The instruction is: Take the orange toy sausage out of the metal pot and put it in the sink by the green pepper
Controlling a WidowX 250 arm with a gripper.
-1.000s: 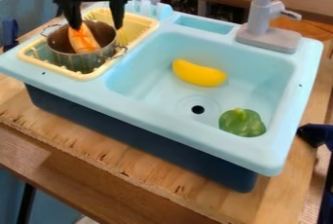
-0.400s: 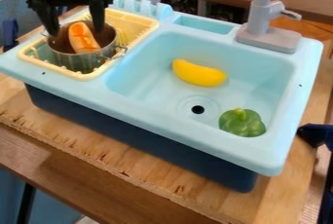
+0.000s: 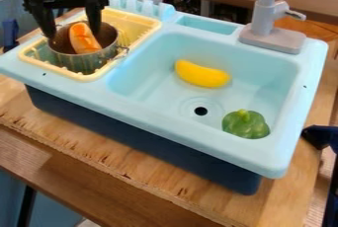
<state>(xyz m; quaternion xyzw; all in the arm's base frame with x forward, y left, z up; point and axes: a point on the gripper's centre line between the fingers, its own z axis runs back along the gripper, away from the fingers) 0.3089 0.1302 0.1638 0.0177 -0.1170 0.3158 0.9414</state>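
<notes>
The black gripper (image 3: 74,36) is at the upper left, open, its two fingers spread over the metal pot with the orange sausage-like item (image 3: 84,38) between and below them. That item leans inside the pot (image 3: 79,61), one end up against the back. The pot stands in the yellow drying rack (image 3: 139,40) on the sink's left side. In the light blue basin lie a yellow banana-like toy (image 3: 202,74) near the middle and a green bell pepper (image 3: 245,124) at the front right.
A grey faucet (image 3: 265,32) rises at the sink's back right. The sink (image 3: 191,141) stands on a wooden table (image 3: 125,164). Upright blue prongs (image 3: 141,7) line the edge behind the rack. A dark blue object (image 3: 322,136) is at the right edge.
The gripper has moved left and slightly down over the pot, its fingers shifting from both sides of the pot's right half toward its left. The orange item, banana and pepper have stayed put.
</notes>
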